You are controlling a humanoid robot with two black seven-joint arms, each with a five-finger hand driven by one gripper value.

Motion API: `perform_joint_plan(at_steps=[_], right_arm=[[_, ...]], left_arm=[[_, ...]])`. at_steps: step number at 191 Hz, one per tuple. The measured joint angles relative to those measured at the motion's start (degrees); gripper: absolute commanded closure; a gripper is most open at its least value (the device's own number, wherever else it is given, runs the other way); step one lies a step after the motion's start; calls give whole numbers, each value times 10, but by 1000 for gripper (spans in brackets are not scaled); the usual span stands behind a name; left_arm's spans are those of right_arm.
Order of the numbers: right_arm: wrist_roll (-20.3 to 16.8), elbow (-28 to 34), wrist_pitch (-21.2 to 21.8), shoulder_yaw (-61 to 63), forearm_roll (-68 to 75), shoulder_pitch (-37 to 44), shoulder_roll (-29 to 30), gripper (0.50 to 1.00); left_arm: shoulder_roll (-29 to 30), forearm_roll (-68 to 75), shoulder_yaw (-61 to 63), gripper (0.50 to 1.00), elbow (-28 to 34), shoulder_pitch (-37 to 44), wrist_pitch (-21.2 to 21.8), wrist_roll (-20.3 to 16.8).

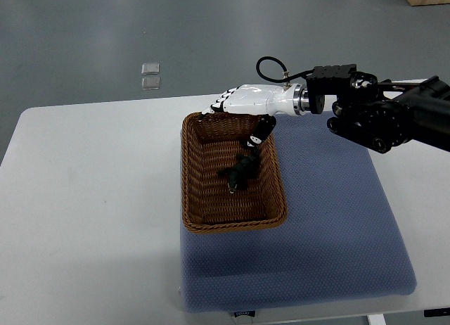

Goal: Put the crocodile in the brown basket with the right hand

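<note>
Closest to me is the blue mat [330, 233], its front edge running along the near side of the white tabletop [91, 198]. On the mat's left part sits the brown basket [232, 226], a woven rectangular one with its long sides running away from me. The crocodile [239, 172] lies inside it on the basket floor, a small dark shape towards the right wall and about midway along. My right hand [246, 100] hovers over the far rim, palm down, with its fingers [214, 105] stretched out flat to the left and gripping nothing. The thumb [260, 131] hangs down into the basket just above the crocodile; from this steep angle I cannot tell whether it touches the toy. Beyond the tabletop, two small clear squares [150, 74] lie on the grey floor.
</note>
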Motion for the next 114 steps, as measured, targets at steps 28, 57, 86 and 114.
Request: perform_joint_plan(at_steps=[28,57,86,114], right_arm=[[0,-2,82,45,73,-1,-28,576],[0,-10,170,76,207,-20,-65,570],[0,-41,220,83,337,-44,-79,570],[-5,-79,241,84,450,-75,-77,570]], left_arm=[[0,0,0,500,0,0,0,0],[0,0,0,500,0,0,0,0],[0,0,0,500,0,0,0,0],[0,0,0,500,0,0,0,0]])
